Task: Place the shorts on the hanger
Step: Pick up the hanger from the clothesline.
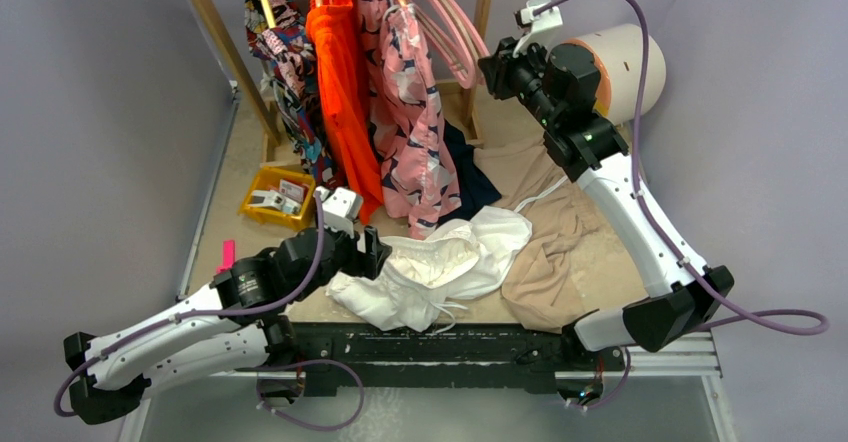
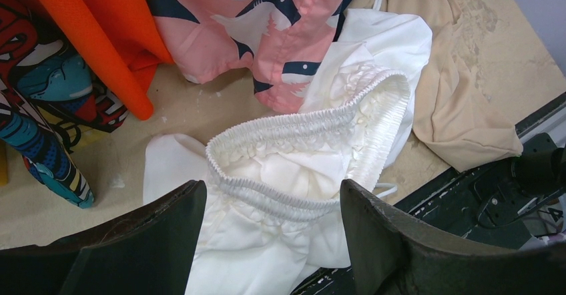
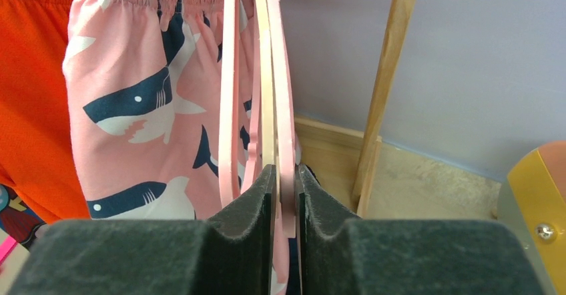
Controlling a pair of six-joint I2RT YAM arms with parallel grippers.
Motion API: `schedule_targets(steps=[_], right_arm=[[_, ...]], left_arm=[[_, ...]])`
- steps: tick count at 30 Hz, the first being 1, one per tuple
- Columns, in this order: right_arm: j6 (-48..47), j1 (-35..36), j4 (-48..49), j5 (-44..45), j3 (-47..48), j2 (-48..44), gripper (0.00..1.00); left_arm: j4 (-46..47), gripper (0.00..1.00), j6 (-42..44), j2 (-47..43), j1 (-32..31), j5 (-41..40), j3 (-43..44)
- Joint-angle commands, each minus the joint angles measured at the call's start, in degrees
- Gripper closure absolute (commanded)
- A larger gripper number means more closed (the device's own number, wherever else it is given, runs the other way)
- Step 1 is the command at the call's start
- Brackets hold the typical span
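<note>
The white shorts (image 1: 440, 262) lie crumpled on the table near its front edge, waistband gathered and gaping open (image 2: 314, 155). My left gripper (image 1: 375, 252) is open, its jaws wide apart well above the near part of the shorts, one on each side of the waistband (image 2: 270, 205). Pink hangers (image 1: 450, 22) hang on the wooden rack at the back. My right gripper (image 1: 492, 70) is raised at the rack and shut on the lower bar of one pink hanger (image 3: 286, 108), which stands between the fingertips (image 3: 287, 181).
Patterned, orange (image 1: 340, 92) and pink shark-print (image 1: 410, 112) garments hang on the rack. A tan garment (image 1: 550, 232) lies right of the shorts. A yellow bin (image 1: 275, 197) sits back left. A wooden rack post (image 3: 384, 88) stands right of the hangers. A large cylinder (image 1: 625, 62) is behind the right arm.
</note>
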Motion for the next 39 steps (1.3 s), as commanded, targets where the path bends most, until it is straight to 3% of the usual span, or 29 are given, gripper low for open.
schedule_targets(steps=[1,6,19,24,39], right_arm=[[-2.2,-0.2,2.2,-1.9,2.1,-1.6,0.86],[-2.4,-0.2,2.5,-2.0,2.9,-2.0,1.0],[-3.2,-0.2,7.1,0.1,2.3,-3.2,1.0],[-2.4,-0.3,7.1,4.7,1.8,-3.4,1.0],[-0.4,-0.2,5.5,5.8,-3.8,-6.6,1.0]], left_arm=[[2.9,0.28,1.4,0.3,0.2,0.4,0.0],[3.1,0.28,1.5,0.9,0.2,0.6,0.1],[3.0,0.28,1.7,1.2,0.2,0.5,0.2],[3.0,0.28,1.6,1.0,0.2,0.5,0.2],[3.0,0.28,1.7,1.6,0.2,0.5,0.3]])
